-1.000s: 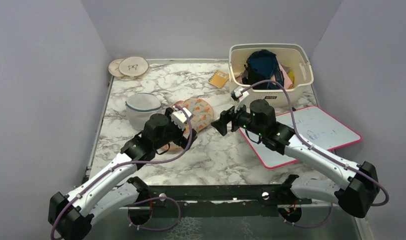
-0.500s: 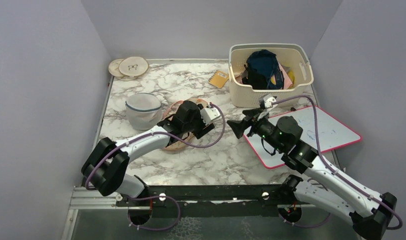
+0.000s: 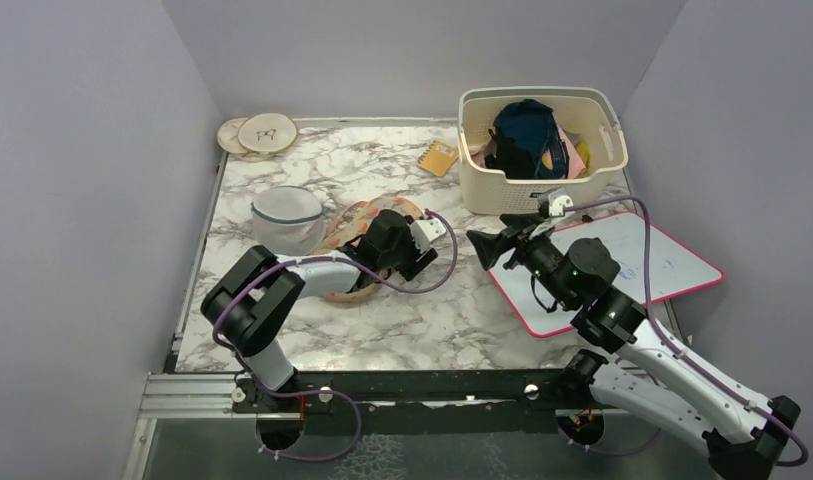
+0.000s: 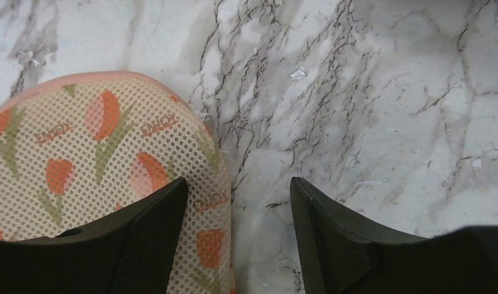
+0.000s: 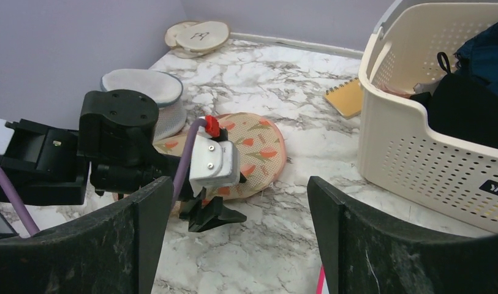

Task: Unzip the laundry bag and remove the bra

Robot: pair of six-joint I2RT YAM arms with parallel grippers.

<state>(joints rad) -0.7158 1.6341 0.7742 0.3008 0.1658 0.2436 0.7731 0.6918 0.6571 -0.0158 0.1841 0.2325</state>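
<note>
Peach laundry bag (image 3: 353, 215), one; basket (image 3: 542, 196), one; left gripper (image 4: 236, 185), right gripper (image 5: 239, 182): two.

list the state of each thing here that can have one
laundry bag, lying flat, no opening visible, zip state unclear
left gripper, open, straddling the bag's edge, gripping nothing
right gripper, open, empty
basket, upright, holding clothes
mesh dome, upright, closed or not unclear
notebook, closed, lying flat
whiteboard, lying flat, faint marks on it

Laundry bag (image 3: 350, 218) mid-table, mesh dome (image 3: 287, 218) just left; basket (image 3: 542, 195) behind right, whiteboard (image 3: 672, 262) before it
</note>
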